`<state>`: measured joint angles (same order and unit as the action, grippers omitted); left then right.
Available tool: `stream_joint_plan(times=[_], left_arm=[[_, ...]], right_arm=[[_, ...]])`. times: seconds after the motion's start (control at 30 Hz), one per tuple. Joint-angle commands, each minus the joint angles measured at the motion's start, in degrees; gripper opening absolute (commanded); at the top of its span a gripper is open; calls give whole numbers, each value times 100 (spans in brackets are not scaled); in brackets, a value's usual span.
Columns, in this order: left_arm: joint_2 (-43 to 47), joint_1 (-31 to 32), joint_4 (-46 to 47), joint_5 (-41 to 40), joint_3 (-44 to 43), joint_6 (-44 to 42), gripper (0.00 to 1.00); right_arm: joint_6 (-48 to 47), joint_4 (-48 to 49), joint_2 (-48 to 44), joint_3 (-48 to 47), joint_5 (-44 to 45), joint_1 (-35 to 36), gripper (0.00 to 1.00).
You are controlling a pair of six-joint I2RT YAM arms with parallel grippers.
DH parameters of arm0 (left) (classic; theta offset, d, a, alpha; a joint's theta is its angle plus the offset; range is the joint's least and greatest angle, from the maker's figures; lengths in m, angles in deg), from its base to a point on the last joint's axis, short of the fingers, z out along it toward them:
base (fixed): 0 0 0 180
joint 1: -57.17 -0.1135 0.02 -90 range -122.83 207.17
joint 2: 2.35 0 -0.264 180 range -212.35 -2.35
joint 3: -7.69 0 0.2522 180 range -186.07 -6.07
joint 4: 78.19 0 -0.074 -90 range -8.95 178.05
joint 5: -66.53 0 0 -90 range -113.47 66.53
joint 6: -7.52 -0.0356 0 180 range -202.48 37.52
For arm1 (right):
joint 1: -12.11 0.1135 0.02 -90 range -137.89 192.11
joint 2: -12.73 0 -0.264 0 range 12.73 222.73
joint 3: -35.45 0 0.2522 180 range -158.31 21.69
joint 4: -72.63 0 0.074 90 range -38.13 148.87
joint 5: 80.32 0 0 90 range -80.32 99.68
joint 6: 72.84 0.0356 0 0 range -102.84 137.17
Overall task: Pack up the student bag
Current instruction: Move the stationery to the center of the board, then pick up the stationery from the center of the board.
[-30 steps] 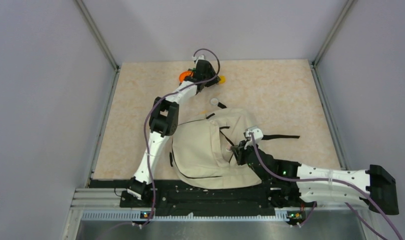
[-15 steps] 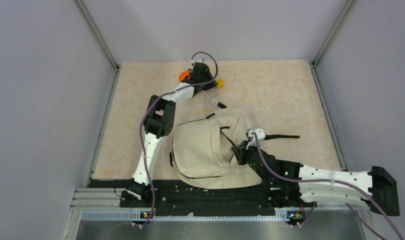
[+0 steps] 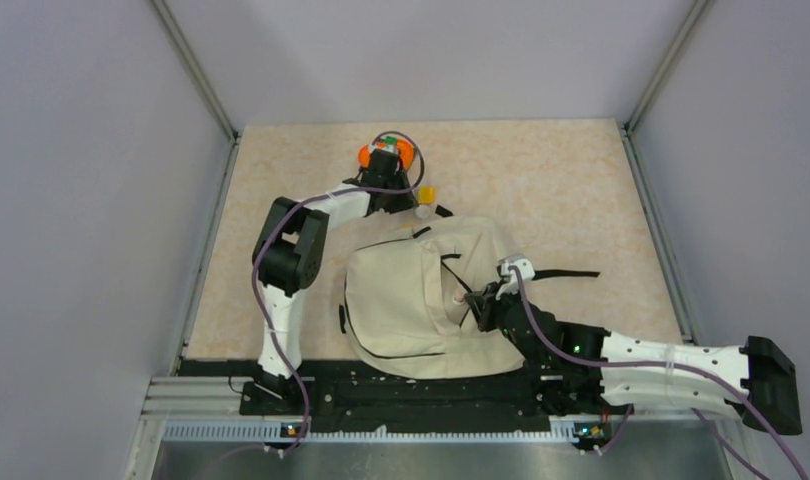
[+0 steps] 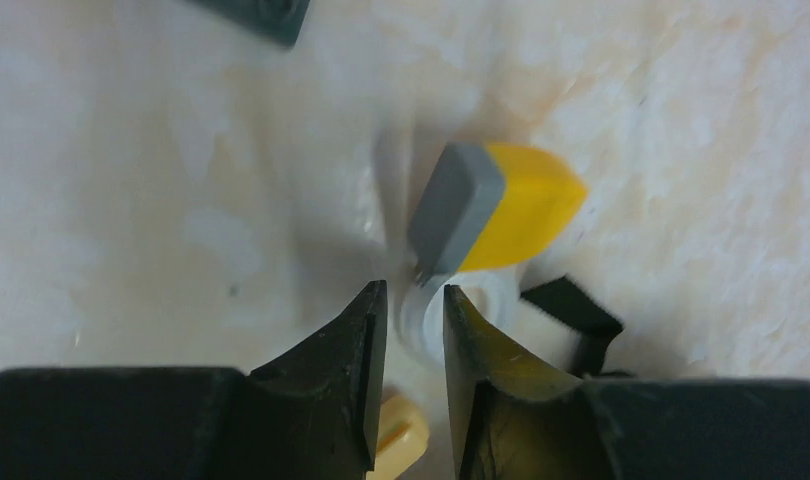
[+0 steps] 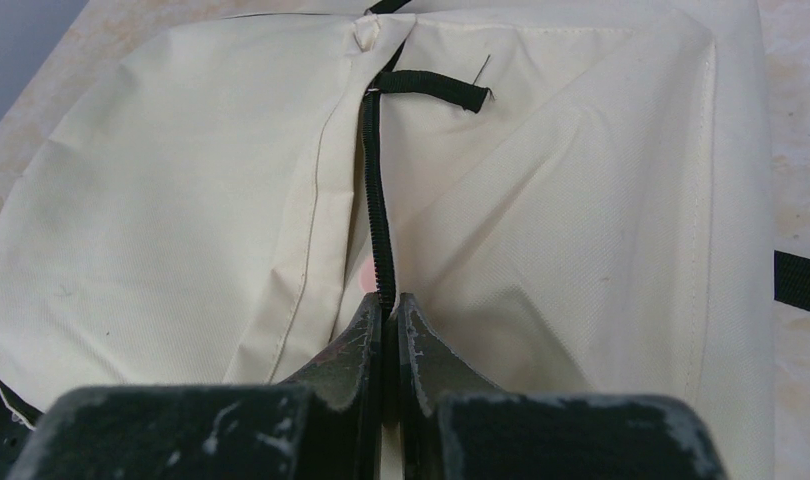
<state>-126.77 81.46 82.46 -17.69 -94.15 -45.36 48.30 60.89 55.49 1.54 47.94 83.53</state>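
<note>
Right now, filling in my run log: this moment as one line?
left gripper: opening by white-yellow-grey plastic item | right gripper: shut on black zipper of cream fabric backpack

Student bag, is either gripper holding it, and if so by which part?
Yes: the right gripper is shut on the student bag at its black zipper line. The left gripper is not on it, opening by the white part of a yellow-and-grey item.

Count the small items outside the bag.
4 visible: orange item under the left arm, yellow item right of it, white item nearer the student bag, pale yellow item beside the bag. The arm may hide others.
</note>
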Motion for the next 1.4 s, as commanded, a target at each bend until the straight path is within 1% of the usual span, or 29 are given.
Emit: stream_joint_plan(times=[0.0,0.1,0.23,0.37,0.4,0.53,0.63,0.77,0.9,1.03,1.13,1.2,1.3,1.37], left_arm=[[677,-28,-287,32,718,-312,33],[979,-25,-68,-140,1015,-339,41],[1073,-6,202,-7,866,-351,61],[842,46,419,72,436,-426,76],[735,49,410,75,289,-442,83],[224,104,112,54,-485,-677,90],[-121,174,-154,-10,-1063,-1013,92],[-634,213,-974,-252,-1863,-1293,93],[-899,244,-1317,-278,-2183,-1449,93],[-1224,364,-1829,-419,-2700,-1580,93],[-1320,430,-1954,-524,-2879,-1614,93],[-1322,461,-1959,-767,-2891,-1595,91],[-1359,486,-2147,-938,-2957,-1622,81],[-1365,524,-2297,-1109,-2943,-1709,81]], right_arm=[[-2,99,-95,10,99,-38,0],[-14,138,-55,2,94,-58,0],[-65,150,59,-67,94,-57,0],[-114,125,90,-120,127,-58,0],[-125,123,79,-116,144,-58,0],[-161,78,47,-136,184,-58,0],[-157,40,7,-118,219,-58,0],[-131,-18,-91,-106,263,-56,0],[-110,-12,-192,-55,295,-55,0],[-119,17,-189,-60,261,-56,0],[-126,25,-186,-59,242,-58,0],[-108,11,-211,-47,231,-58,0],[-82,13,-277,-5,256,-58,0],[-80,9,-338,16,270,-58,0]])
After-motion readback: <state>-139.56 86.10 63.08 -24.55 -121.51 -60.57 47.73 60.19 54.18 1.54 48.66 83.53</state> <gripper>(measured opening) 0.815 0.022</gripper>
